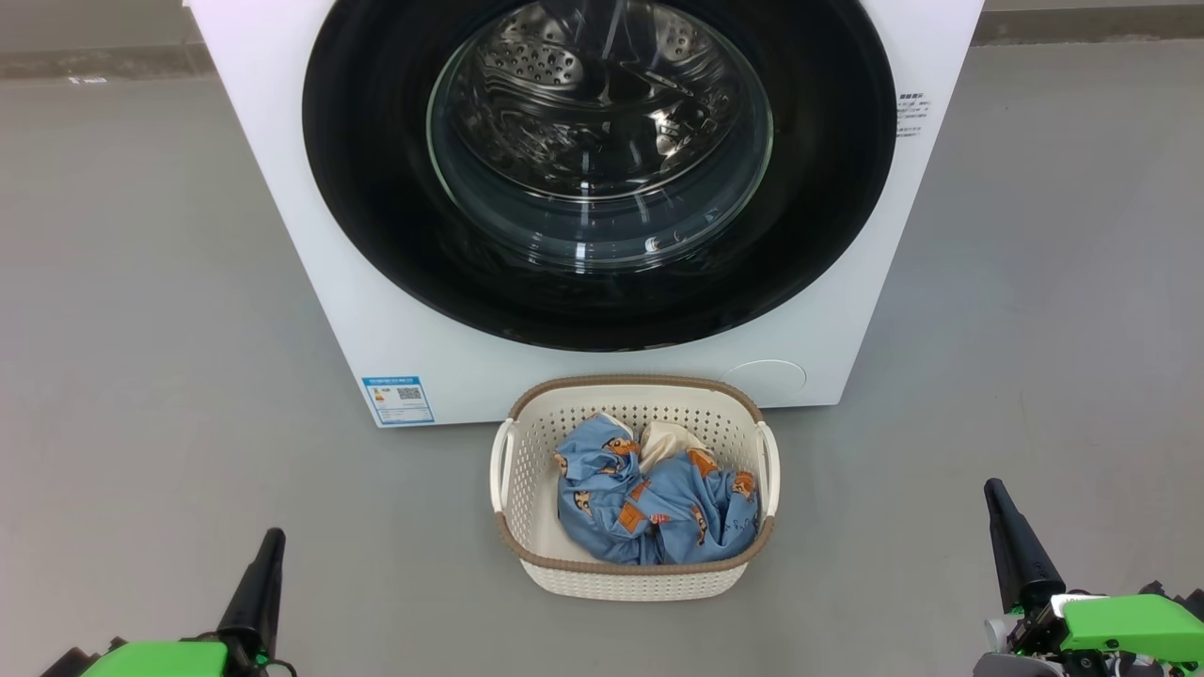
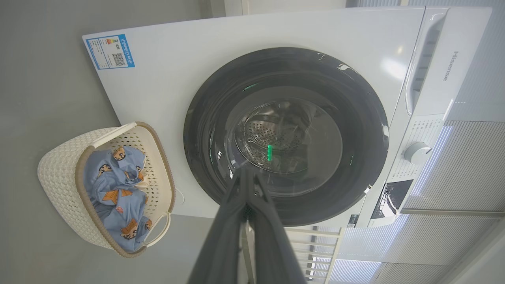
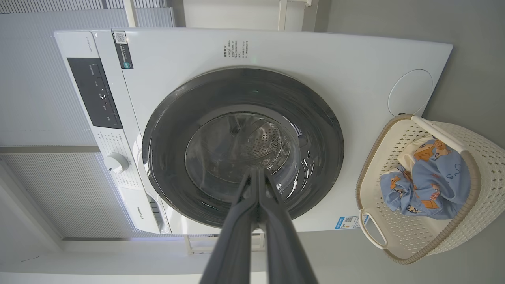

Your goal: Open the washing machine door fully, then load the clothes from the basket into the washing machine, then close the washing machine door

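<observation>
Head view. The washing machine [image 1: 282, 244] stands at 12 o'clock on the grey floor [image 1: 132, 376], its white front toward us. The washing machine door [image 1: 599, 160] sits flush in that front, black rim closed all round. The steel drum shows through the glass, with nothing inside that we can make out.

The basket [image 1: 640, 583] is on the floor at 6 o'clock from the door, just in front of the machine's base; we cannot tell whether it touches the panel. The clothes [image 1: 658, 512] are heaped in it toward the 3 o'clock side: blue bear-print cloth on top, a cream piece poking out at 12 o'clock of the heap.

The left tool [image 1: 273, 545] is at 8 o'clock from the basket and the right tool [image 1: 999, 503] at 4 o'clock, both well apart from basket and machine. Each has its two fingers pressed together to a point with nothing between them. Both wrist views agree, the fingers aimed at the door glass.

Our reading: step one, opening the door, is not yet begun. The next move calls for one tool to reach the rim's edge and find a catch or recess. We cannot make one out, nor which side hinges. The fingers would need to hook behind the rim, then swing it wide; the basket below may crowd that arc
</observation>
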Motion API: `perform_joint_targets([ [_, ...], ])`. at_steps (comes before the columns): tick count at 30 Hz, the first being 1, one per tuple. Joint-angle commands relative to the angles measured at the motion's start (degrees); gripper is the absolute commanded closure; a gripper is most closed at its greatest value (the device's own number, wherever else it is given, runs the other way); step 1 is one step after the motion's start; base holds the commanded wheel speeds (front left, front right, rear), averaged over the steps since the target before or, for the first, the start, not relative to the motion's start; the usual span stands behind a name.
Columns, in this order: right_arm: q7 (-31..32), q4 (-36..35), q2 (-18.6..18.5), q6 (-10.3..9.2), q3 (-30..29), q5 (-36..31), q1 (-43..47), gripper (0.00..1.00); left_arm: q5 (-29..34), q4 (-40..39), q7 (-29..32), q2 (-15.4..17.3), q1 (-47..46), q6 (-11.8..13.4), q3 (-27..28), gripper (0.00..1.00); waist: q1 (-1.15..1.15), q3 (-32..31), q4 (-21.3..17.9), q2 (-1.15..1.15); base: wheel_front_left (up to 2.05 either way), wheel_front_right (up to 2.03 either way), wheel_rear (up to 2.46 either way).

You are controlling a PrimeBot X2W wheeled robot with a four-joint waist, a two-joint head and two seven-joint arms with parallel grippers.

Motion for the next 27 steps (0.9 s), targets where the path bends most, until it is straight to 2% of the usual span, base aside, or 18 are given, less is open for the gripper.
perform_joint_targets([
  [1,0.5,-1.4,-0.2,0.09,1.3,-0.2,-2.3,1.00,-0.1,-1.1,-0.1,1.1,-2.4,-0.2,1.7,1.00,0.00,0.0,0.0,0.00,0.00,0.00,0.00],
  [26,0.5,-1.4,-0.2,0.09,1.3,-0.2,-2.3,1.00,-0.1,-1.1,-0.1,1.1,-2.4,-0.2,1.7,1.00,0.00,0.0,0.0,0.00,0.00,0.00,0.00],
  [27,0.0,0.2,0.0,0.00,0.0,0.0,0.1,0.00,0.0,0.2,0.0,0.0,0.1,0.0,0.0,0.00,0.00,0.0,0.0,0.00,0.00,0.00,0.00],
])
